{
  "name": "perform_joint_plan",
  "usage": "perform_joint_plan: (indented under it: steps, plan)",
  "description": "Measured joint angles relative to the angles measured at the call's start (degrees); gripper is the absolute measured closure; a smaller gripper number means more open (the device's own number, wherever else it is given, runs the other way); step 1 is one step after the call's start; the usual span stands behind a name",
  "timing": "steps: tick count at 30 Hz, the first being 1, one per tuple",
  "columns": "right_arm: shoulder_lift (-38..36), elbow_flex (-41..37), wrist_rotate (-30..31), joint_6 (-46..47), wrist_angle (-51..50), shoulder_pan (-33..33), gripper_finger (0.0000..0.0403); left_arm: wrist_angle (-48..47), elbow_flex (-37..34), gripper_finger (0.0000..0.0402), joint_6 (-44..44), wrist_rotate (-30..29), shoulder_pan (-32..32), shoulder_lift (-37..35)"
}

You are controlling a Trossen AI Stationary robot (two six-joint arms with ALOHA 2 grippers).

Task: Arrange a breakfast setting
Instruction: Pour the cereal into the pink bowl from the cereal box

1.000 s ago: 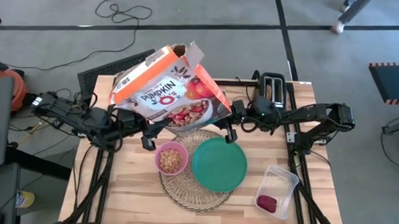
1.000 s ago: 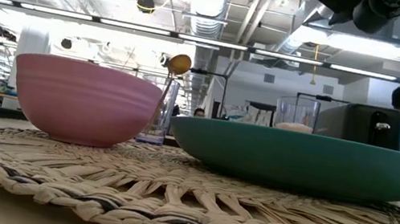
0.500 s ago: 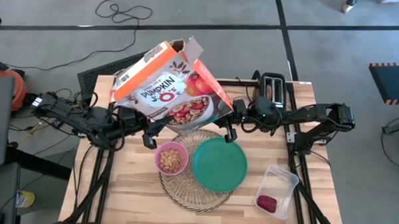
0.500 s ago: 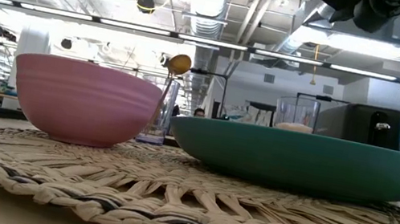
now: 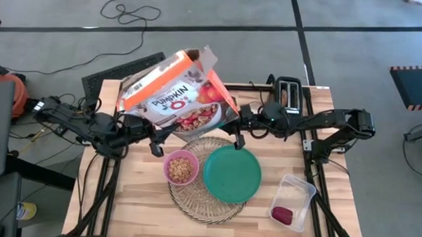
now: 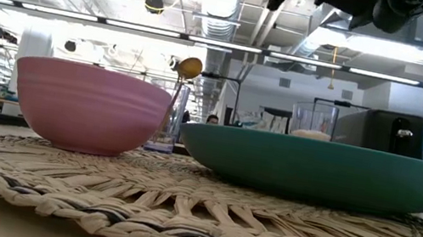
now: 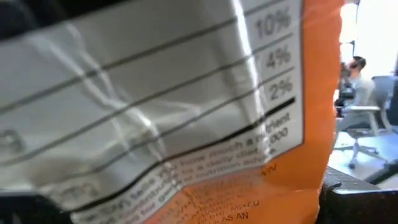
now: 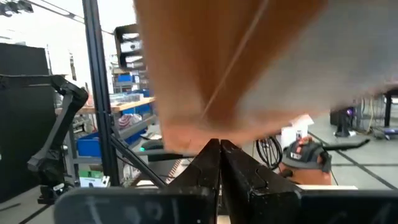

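The cereal box (image 5: 176,96) has tipped back up a little since a moment ago, and the right gripper (image 5: 237,126) has slid closer to the box's lower corner. Its two fingers (image 8: 208,163) are pressed tight together with nothing between them, just under the box's edge. The left gripper (image 5: 154,134) holds the box from the other side, with its fingers part way apart around the box's bottom.

Below the box sits the round woven mat (image 5: 194,202). The pink bowl (image 5: 182,167) is on the mat, right under the box and just beside the left gripper, and it has cereal in it. The teal plate (image 5: 231,173) is on the mat next to the bowl, just below the right gripper. A small dark-red fruit (image 5: 282,214) lies in a clear tub (image 5: 293,199), well apart from both grippers.
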Motion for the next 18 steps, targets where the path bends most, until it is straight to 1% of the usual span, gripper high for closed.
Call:
perform_joint_plan:
  steps: [4,7,11,18]
  plan:
    - [-0.1,0.0,0.0,0.0,-3.5,-0.9,0.0363,-0.5,0.1,0.0188,0.7,-2.5,-0.8,-3.1]
    - [-0.2,0.0,-0.1,0.0,-7.0,-1.4,0.0363,-2.7,0.1,0.0189,0.7,-4.4,-1.0,-4.9]
    - [-1.9,-0.1,1.0,-2.1,-13.9,-1.1,0.0363,-5.8,0.1,0.0189,0.6,-7.3,-1.0,-6.9]
    - [-7.3,-0.2,5.9,-5.7,-30.6,3.1,0.0368,-12.3,0.3,0.0189,0.3,-18.7,-1.0,-9.0]
